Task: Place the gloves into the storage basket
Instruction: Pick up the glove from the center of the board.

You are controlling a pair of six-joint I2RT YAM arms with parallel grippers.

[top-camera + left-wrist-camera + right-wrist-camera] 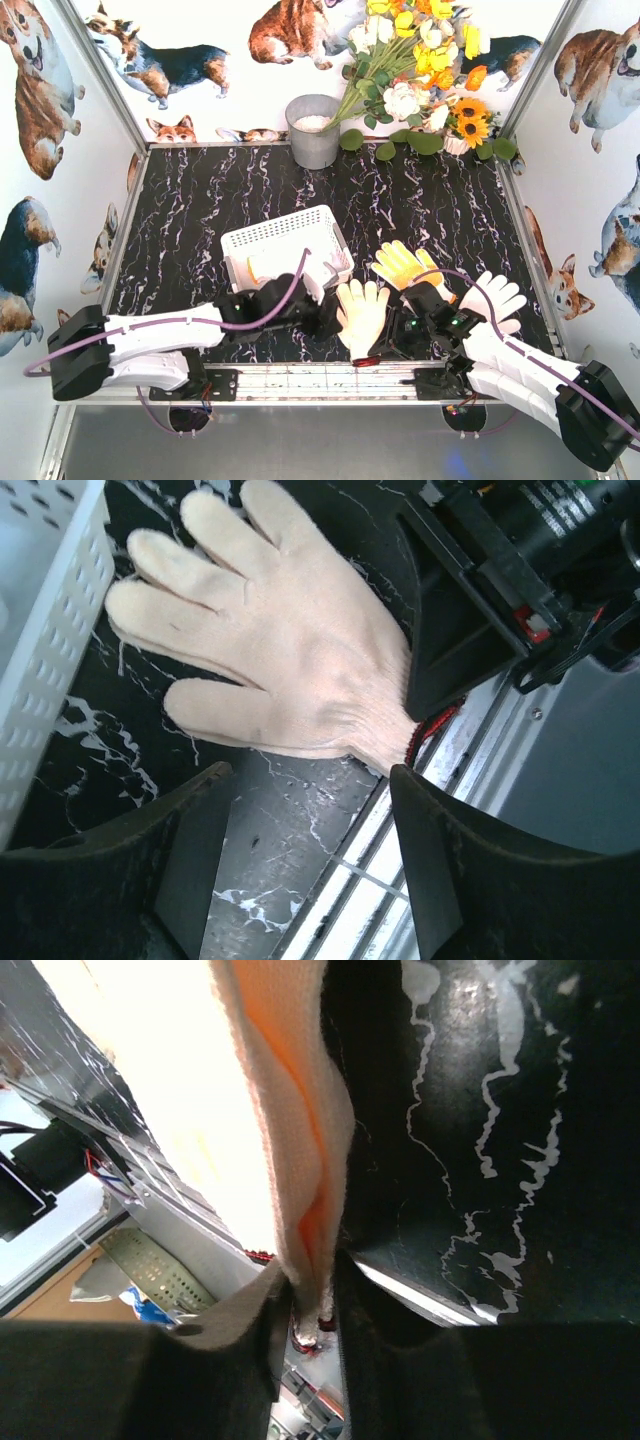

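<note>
Top view: 1 cream glove (362,312) lies at the table's (200,200) near edge, just right of the storage basket (285,240), with open marble behind. Left wrist: the left gripper (308,780) gapes wide and empty near the cuff. Right wrist: the right gripper (310,1292) pinches the red-hemmed cuff.

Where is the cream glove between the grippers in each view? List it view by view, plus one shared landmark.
Top external: cream glove lies flat at bottom centre, fingers pointing away from the arms.
Left wrist: glove fills the upper centre, right of the basket.
Right wrist: its cuff, it seems, runs down the middle, pinched in the right gripper.
Shared landmark: the silver rail along the near edge, beside the cuff.
</note>
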